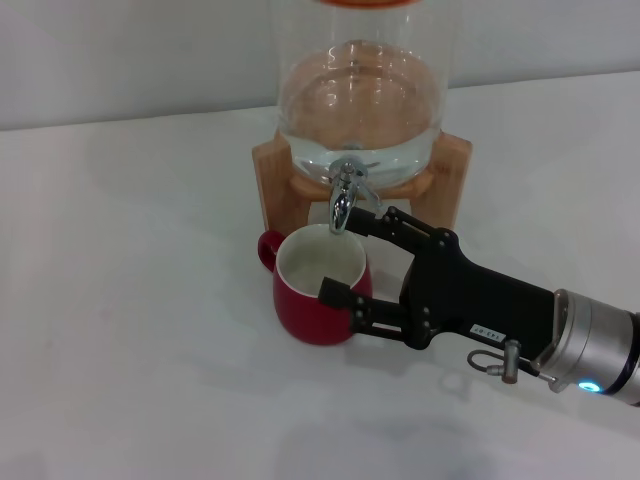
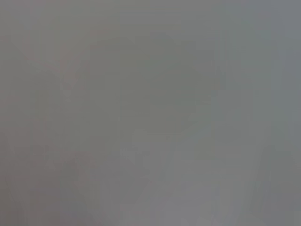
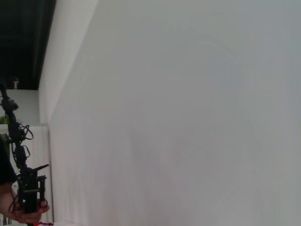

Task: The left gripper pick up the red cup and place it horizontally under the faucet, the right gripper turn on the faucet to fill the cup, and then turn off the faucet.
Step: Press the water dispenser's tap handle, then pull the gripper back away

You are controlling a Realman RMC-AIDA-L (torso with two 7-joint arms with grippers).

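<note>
While the red cup [image 1: 318, 290] stands under the faucet [image 1: 345, 195], the right gripper [image 1: 345, 258], fingers spread, seems just beside the spout.

head camera looks down, close; left wrist view blank

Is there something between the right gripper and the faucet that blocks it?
Nothing visible blocks it. The right gripper is open, its upper finger already beside the faucet spout. The red cup stands below, under the spout, with the lower finger over its rim.
</note>
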